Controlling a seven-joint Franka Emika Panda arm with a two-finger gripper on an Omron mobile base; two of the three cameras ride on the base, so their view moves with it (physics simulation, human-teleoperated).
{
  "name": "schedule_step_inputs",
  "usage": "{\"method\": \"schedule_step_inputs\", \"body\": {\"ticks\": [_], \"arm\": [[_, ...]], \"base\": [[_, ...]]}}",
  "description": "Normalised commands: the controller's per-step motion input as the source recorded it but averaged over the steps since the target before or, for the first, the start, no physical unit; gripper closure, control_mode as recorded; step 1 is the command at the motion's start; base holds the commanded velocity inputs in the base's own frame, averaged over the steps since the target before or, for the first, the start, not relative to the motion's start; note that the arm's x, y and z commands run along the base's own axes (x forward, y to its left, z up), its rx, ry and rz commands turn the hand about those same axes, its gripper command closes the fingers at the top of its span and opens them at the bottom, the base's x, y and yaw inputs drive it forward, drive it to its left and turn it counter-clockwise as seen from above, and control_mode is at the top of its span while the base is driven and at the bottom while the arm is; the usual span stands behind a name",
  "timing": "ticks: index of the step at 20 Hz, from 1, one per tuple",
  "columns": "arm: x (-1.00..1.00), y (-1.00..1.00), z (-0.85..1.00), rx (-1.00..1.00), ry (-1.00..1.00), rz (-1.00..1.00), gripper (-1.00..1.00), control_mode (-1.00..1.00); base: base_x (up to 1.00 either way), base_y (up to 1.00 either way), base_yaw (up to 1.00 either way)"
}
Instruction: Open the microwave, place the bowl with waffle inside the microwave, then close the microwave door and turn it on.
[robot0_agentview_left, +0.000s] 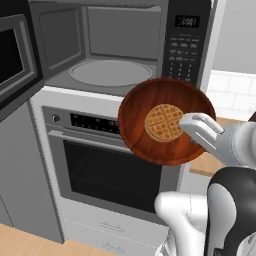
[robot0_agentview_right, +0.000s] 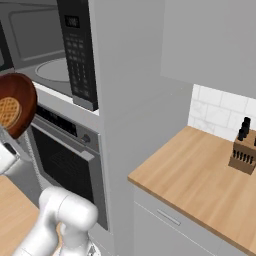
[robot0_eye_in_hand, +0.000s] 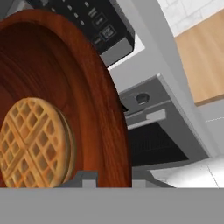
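The microwave (robot0_agentview_left: 107, 47) stood open, its grey cavity exposed, with the round glass turntable (robot0_agentview_left: 111, 73) lying bare on the cavity floor. The keypad (robot0_agentview_left: 183, 47) sat to the right of the cavity, display at its top. The door (robot0_agentview_left: 15, 57) was swung out to the left. Below the microwave, the oven (robot0_agentview_left: 105, 160) was shut, its horizontal handle across the top of its glass.

To the right, a wooden countertop (robot0_agentview_right: 200, 180) carried a knife block (robot0_agentview_right: 243, 151) near the tiled wall.

The bowl (robot0_agentview_left: 167, 120) was held in the air in front of the oven's top edge, below and outside the cavity, tilted so its inside faced the cameras. The waffle (robot0_agentview_left: 164, 123) lay inside it, against the bottom, near the centre.

The gripper (robot0_agentview_left: 192, 125) was clamped narrowly on the bowl's right rim, one finger (robot0_agentview_left: 200, 122) lying over the inner face beside the waffle.
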Motion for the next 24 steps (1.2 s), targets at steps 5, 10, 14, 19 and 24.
{"method": "schedule_step_inputs", "body": {"ticks": [5, 10, 14, 19, 24], "arm": [[0.00, 0.41, 0.11, 0.16, 0.03, -0.01, 1.00, -1.00], [0.08, 0.60, 0.06, 0.24, 0.05, 0.00, 1.00, -1.00], [0.14, 0.73, 0.01, 0.11, 0.00, -0.07, 1.00, -1.00], [0.27, 0.49, 0.00, 0.06, 0.00, -0.19, 1.00, -1.00], [0.33, 0.13, 0.00, 0.09, 0.01, -0.21, 1.00, -1.00]], "base": [[0.00, 0.00, 0.00], [0.00, 0.00, 0.00], [0.00, 0.00, 0.00], [0.00, 0.00, 0.00], [0.00, 0.00, 0.00]]}}
